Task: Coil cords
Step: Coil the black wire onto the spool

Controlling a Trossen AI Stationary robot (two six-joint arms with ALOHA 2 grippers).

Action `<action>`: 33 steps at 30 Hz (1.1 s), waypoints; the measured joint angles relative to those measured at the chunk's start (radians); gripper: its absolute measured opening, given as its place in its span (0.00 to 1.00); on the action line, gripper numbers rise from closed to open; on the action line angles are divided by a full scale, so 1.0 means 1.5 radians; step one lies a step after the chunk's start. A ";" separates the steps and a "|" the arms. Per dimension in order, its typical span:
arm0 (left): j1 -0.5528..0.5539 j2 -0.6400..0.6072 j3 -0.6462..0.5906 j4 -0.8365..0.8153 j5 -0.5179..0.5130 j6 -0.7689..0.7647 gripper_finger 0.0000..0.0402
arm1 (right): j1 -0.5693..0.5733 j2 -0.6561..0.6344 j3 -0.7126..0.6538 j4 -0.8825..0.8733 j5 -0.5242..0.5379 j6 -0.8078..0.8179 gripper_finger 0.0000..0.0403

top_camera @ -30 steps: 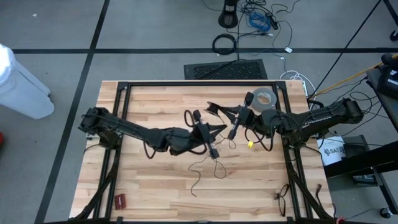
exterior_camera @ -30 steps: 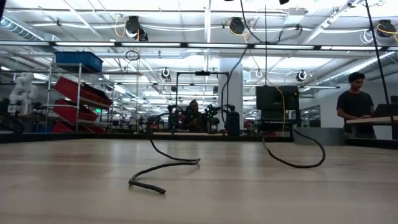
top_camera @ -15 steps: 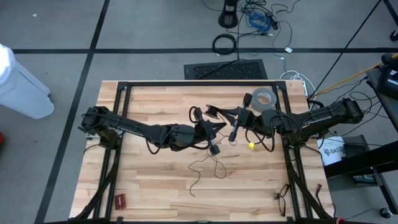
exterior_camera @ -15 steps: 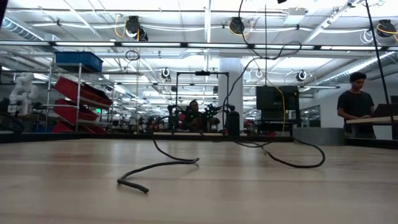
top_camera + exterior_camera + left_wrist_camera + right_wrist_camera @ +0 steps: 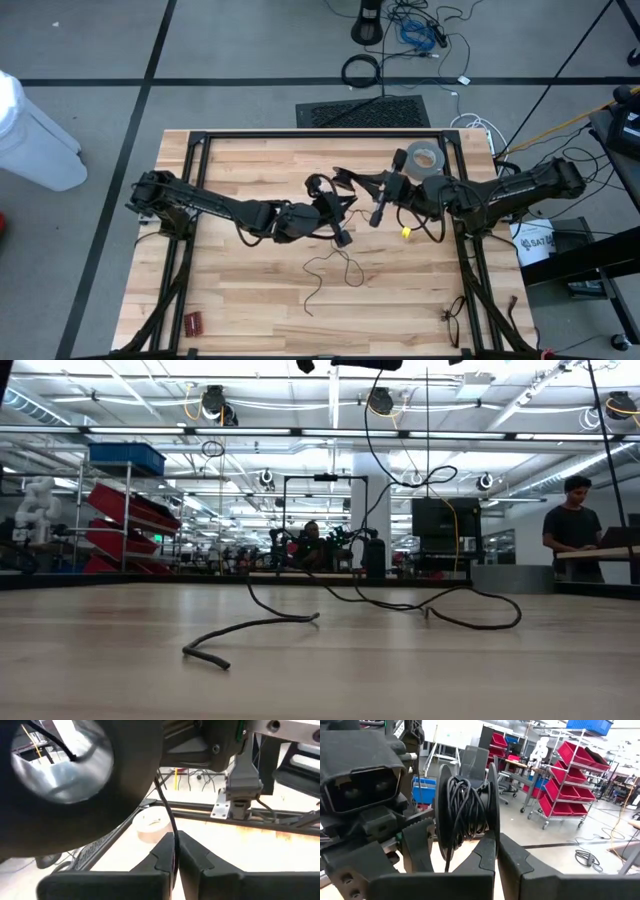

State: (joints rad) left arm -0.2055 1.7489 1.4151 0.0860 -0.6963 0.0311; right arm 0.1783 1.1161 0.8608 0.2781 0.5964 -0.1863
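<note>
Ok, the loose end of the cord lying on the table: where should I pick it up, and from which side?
Probably the cord at its raised arch just behind the free tip, coming straight down from above with the fingers across the wire. In the low view that stretch lifts off the table, while the tip lies flat.

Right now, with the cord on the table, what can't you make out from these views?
1. High view: the cord is too thin to trace where it passes under the left gripper and right gripper.
2. Low view: both grippers are cut off by the top edge.
3. Right wrist view: the coil's reel, its rim pinched in the fingers, hides what is behind it.
4. Left wrist view: a blurred dark shape hides much beyond.
</note>
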 joint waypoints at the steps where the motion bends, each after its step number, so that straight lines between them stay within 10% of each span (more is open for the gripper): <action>1: -0.002 0.000 0.000 0.000 -0.001 0.000 0.07 | 0.000 -0.003 0.000 -0.004 0.000 0.005 0.00; 13: -0.024 0.000 0.000 -0.098 -0.014 -0.043 0.36 | 0.000 -0.039 0.000 -0.069 -0.024 0.080 0.00; 22: -0.048 -0.004 0.000 -0.201 -0.064 -0.087 0.40 | 0.000 -0.064 0.000 -0.131 -0.072 0.132 0.00; 33: -0.080 -0.102 0.000 -0.248 0.123 -0.087 0.40 | 0.000 -0.065 0.000 -0.126 -0.125 0.154 0.00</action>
State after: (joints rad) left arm -0.3260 1.5955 1.4158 -0.2861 -0.5124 -0.0998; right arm 0.1787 1.0187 0.8608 0.0885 0.4091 0.0447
